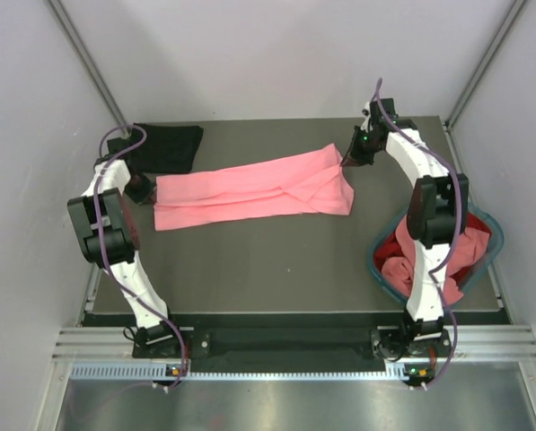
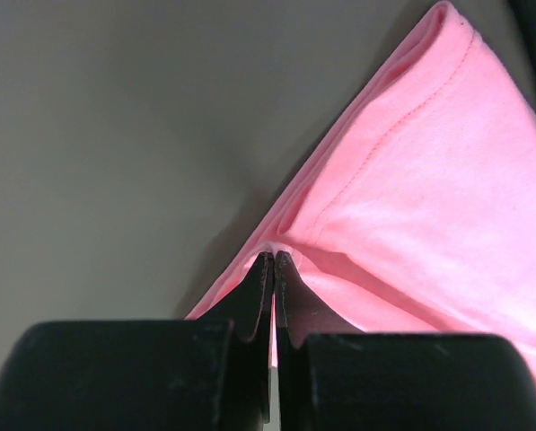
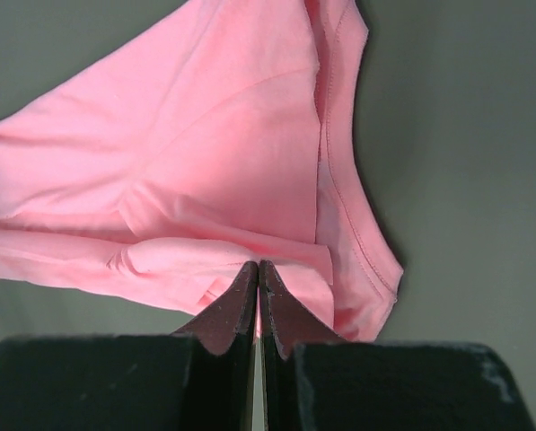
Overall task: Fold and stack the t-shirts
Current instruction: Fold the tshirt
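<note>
At opposite ends of the counter (image 1: 268, 260), the left claw (image 2: 274, 260) and right claw (image 3: 258, 268) were each pinched shut on the salmon pink t-shirt (image 1: 250, 190).

From the left claw, closed on a fold at the left end, the shirt ran off to the right. From the right claw, closed on the far right corner, it ran left and slightly nearer. The shirt lay mid-counter as a half-folded band, its long axis left to right and its right end angled a little farther away. Each arm was nearest its own end, so the next fold probably meant carrying one end over the other. A black t-shirt (image 1: 167, 146) lay far left, and a red t-shirt (image 1: 393, 244) was bunched in the teal basket (image 1: 373, 262).
</note>
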Controlling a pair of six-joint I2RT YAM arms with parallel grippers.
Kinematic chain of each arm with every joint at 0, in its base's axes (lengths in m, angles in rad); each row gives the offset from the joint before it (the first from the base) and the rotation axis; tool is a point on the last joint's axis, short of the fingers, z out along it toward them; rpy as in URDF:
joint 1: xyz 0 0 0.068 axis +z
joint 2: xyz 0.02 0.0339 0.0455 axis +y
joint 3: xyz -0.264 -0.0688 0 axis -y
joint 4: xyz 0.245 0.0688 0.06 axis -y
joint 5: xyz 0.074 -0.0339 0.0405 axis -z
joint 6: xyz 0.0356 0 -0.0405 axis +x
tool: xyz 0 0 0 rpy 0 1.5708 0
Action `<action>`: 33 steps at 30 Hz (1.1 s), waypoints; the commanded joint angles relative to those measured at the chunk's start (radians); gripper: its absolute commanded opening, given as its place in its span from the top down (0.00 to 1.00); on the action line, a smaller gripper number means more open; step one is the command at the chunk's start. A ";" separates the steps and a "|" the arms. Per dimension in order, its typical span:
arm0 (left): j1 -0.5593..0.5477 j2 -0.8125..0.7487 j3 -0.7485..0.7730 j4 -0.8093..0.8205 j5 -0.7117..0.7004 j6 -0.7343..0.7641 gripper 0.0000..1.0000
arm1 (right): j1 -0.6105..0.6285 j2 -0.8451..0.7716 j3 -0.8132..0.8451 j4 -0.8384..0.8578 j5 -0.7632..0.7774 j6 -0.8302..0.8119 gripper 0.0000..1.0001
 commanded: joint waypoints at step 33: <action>-0.030 -0.241 -0.063 -0.067 -0.144 -0.049 0.49 | -0.054 0.064 0.240 -0.106 -0.056 -0.056 0.56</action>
